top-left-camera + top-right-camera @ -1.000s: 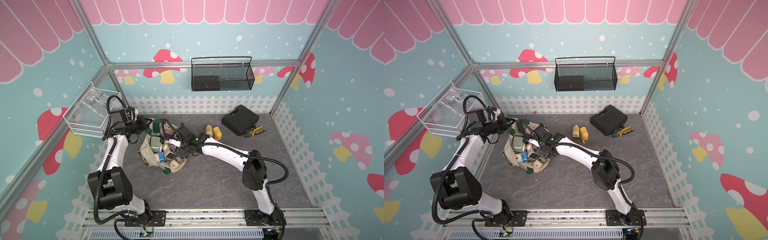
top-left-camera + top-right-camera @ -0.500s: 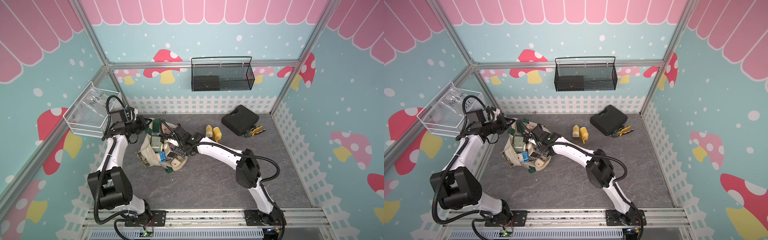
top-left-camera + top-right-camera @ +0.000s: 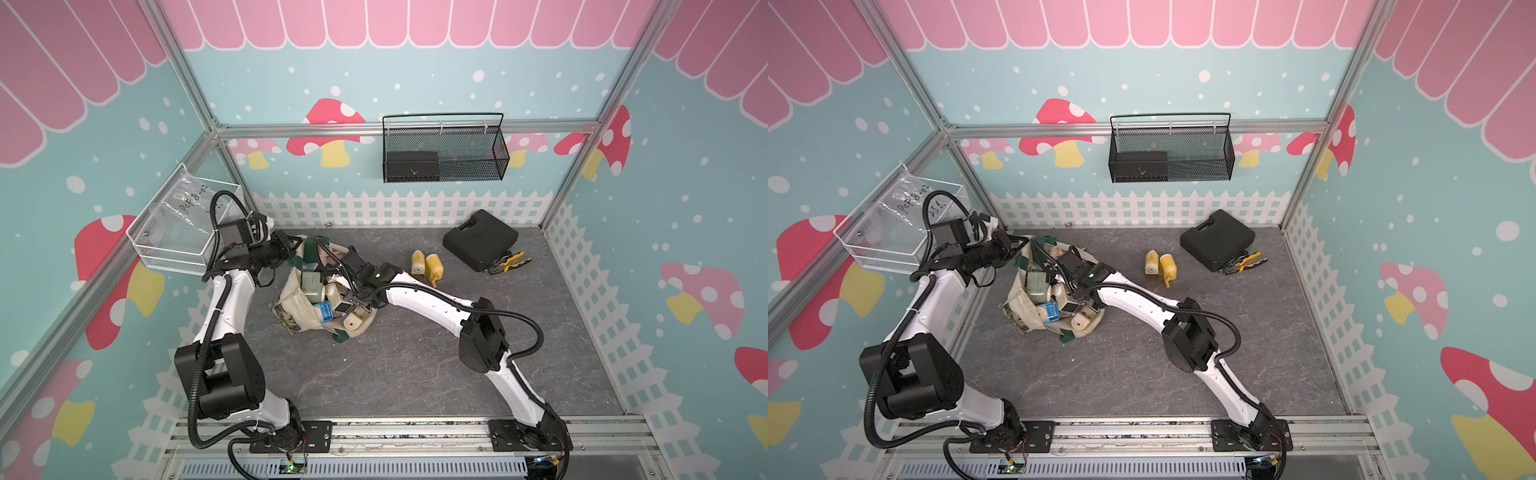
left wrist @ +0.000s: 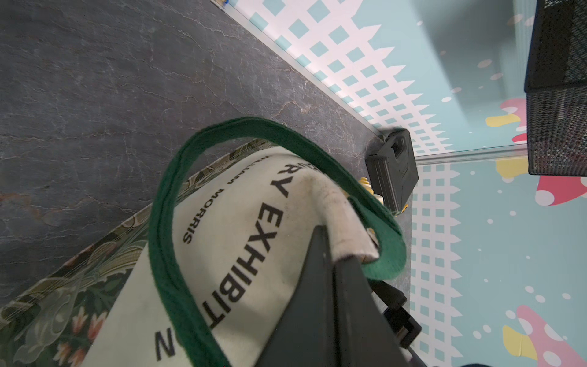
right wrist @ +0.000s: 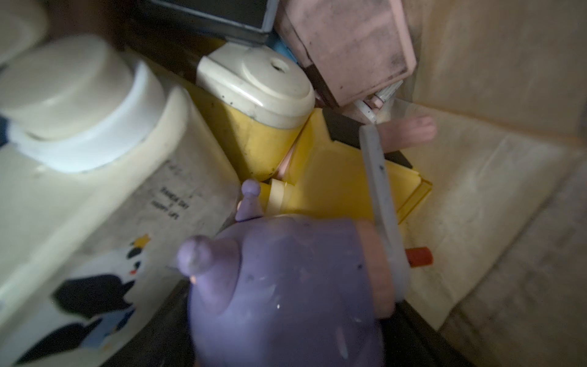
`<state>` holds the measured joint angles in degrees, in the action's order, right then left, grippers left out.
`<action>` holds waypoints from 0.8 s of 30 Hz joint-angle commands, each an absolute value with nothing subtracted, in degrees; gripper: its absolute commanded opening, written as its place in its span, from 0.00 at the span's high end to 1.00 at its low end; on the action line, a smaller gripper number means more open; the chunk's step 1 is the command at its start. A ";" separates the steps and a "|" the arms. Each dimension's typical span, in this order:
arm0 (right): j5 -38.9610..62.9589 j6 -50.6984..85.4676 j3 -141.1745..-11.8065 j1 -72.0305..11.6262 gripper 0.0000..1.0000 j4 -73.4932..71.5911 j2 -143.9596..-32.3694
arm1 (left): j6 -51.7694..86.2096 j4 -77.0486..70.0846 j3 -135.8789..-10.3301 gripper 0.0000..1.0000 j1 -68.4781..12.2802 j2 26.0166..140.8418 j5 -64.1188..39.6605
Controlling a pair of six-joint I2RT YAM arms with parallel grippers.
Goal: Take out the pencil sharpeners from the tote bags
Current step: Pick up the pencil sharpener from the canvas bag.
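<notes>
The cream tote bag (image 3: 296,308) with dark green straps (image 4: 165,203) lies open at the table's left in both top views. My left gripper (image 4: 332,254) is shut on the bag's cream rim beside a strap and holds the mouth up. Several pencil sharpeners lie inside, among them a sage green one (image 3: 311,286), a blue one (image 3: 325,311) and a beige one (image 3: 355,322). My right gripper (image 5: 286,317) reaches deep into the bag. Its dark fingers (image 5: 416,336) press both sides of a purple cartoon sharpener (image 5: 286,286). Yellow (image 5: 336,178), pink (image 5: 346,44) and cream (image 5: 95,178) sharpeners crowd around it. Two yellow sharpeners (image 3: 418,262) (image 3: 433,267) stand out on the table.
A black plastic case (image 3: 480,240) with yellow-and-black pliers (image 3: 509,262) sits at the back right. A black mesh basket (image 3: 442,153) hangs on the back wall. A white wire basket (image 3: 183,232) hangs on the left wall, close behind my left arm.
My right arm has pushed further into the bag toward its back left, and its jaws have narrowed onto the purple sharpener. The left arm has not moved.
</notes>
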<state>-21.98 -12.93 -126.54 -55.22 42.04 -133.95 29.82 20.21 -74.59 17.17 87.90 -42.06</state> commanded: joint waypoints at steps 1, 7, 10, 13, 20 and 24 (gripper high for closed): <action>-25.15 -11.00 -126.28 -54.58 0.25 45.22 -139.74 | 30.59 17.15 -75.04 1.00 17.76 87.62 -41.99; -26.15 -10.32 -128.22 -54.64 0.27 45.19 -140.80 | 30.76 17.14 -75.10 1.00 17.84 87.96 -42.19; -25.41 -10.07 -128.87 -54.59 0.33 44.94 -140.40 | 30.76 17.14 -75.10 1.00 17.90 87.98 -42.28; -22.17 -9.68 -129.00 -54.59 0.38 44.23 -138.74 | 30.76 17.14 -75.14 1.00 17.94 87.87 -42.27; -15.61 -8.02 -128.91 -54.67 0.47 43.21 -134.29 | 30.85 17.15 -75.05 1.00 17.93 87.89 -42.35; -13.26 -7.58 -128.34 -54.59 0.51 43.10 -132.43 | 30.85 17.18 -75.13 1.00 17.86 87.80 -42.29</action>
<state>-18.81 -9.41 -129.08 -54.08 42.46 -135.28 29.87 19.64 -74.59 17.19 87.92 -42.06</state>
